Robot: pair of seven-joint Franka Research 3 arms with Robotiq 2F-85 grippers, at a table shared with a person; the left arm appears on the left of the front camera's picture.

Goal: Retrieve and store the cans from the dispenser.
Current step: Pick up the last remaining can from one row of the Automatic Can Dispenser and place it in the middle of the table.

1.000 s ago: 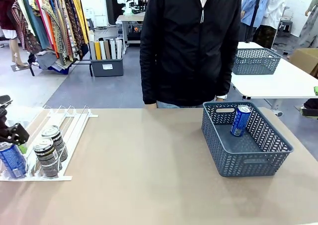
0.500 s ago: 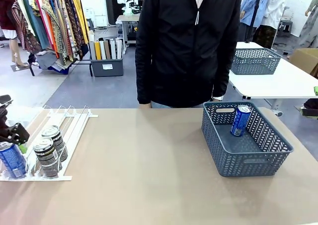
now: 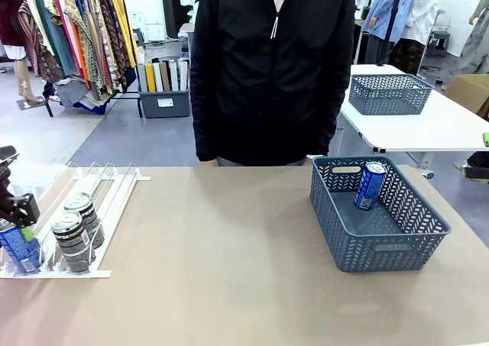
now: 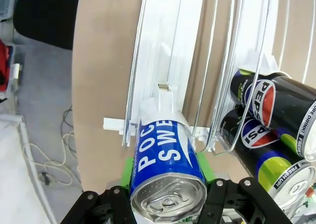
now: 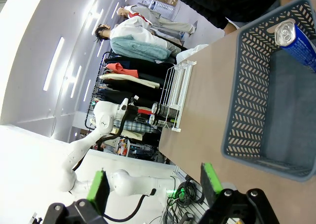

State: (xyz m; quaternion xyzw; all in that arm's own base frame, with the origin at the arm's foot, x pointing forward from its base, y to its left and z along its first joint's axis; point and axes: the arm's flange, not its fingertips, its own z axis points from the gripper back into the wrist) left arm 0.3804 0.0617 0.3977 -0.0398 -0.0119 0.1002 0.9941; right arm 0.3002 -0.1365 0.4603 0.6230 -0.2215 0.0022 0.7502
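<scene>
Status: one of the four cans in view is stored, so roughly a quarter done by my read. Left claw [image 4: 168, 172] is clamped on the blue can [image 4: 165, 150], with green pads [image 4: 127, 170] pressed to both sides just under the silver top. That can stands in the outermost lane of the dispenser [image 4: 168, 46], at the front stopper. I can't say whether it has cleared the lane: the front view clips claw and can at the frame edge, but it looks seated. Just beside that claw, toward the middle of the rack, two dark cans [image 4: 269, 98] stand one behind the other, untouched, and the lanes behind them are bare. Well apart from the left claw, across the surface [image 3: 229, 270], the grey-blue basket [image 3: 397, 247] holds a second blue can [image 3: 370, 185], tilted against the far wall. Right claw [image 5: 154, 187] hangs with the basket ahead of it, jaws wide, holding and touching nothing. Person [image 3: 271, 71] stands at the far edge, not reaching in. Left to do: lift this blue can out and carry it to the basket, then the two dark ones.
</scene>
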